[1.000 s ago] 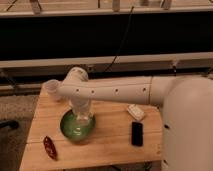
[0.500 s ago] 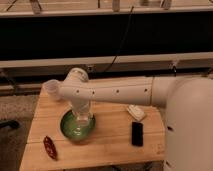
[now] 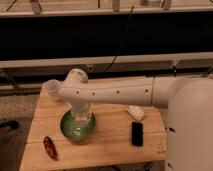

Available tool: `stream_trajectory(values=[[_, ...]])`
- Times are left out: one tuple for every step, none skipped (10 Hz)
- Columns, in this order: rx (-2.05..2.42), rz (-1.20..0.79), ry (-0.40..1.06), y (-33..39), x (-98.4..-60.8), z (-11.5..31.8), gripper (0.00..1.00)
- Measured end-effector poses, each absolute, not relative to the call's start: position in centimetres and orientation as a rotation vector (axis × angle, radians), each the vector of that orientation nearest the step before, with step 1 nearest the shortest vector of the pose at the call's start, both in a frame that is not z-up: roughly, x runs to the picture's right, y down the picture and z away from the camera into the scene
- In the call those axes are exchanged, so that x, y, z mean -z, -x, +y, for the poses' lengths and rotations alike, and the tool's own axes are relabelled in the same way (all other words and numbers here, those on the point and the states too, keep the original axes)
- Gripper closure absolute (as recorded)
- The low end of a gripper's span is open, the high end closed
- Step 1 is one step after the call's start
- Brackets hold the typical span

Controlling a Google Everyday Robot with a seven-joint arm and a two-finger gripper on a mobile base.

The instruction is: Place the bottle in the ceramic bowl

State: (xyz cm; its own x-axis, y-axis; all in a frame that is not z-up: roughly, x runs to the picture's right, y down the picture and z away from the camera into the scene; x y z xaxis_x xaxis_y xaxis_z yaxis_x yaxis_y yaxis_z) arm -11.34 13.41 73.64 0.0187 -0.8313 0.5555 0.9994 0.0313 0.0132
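The green ceramic bowl (image 3: 66,129) sits on the wooden table (image 3: 107,147), left of middle. My white arm reaches from the right across the table and bends down over the bowl. The gripper (image 3: 80,116) points down into the bowl's middle. The bottle (image 3: 81,124) does not show; the pale whitish shape over the bowl is the gripper's own end. I cannot tell whether it rests on the bowl's bottom, but the gripper is open and does not hold it.
A translucent plastic cup (image 3: 51,87) stands at the table's back left, just behind my arm. A flat white gadget (image 3: 135,112) and a black rectangular object (image 3: 136,133) lie right of the bowl. A dark red object (image 3: 50,147) lies at the front left.
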Motion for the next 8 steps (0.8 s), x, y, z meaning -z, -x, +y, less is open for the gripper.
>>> stream_trajectory(values=[[1.494,-0.479,0.440,11.33,-73.63,13.32,0.20],[1.496,-0.483,0.438,11.35,-73.59,13.32,0.20],[1.498,-0.485,0.435,11.32,-73.59,13.29,0.20],[1.499,-0.487,0.432,11.32,-73.56,13.23,0.20],[1.501,-0.488,0.430,11.31,-73.54,13.16,0.20],[1.501,-0.490,0.429,11.35,-73.62,12.99,0.20],[1.501,-0.490,0.427,11.40,-73.78,12.79,0.20],[1.501,-0.491,0.427,11.48,-73.84,12.77,0.20]])
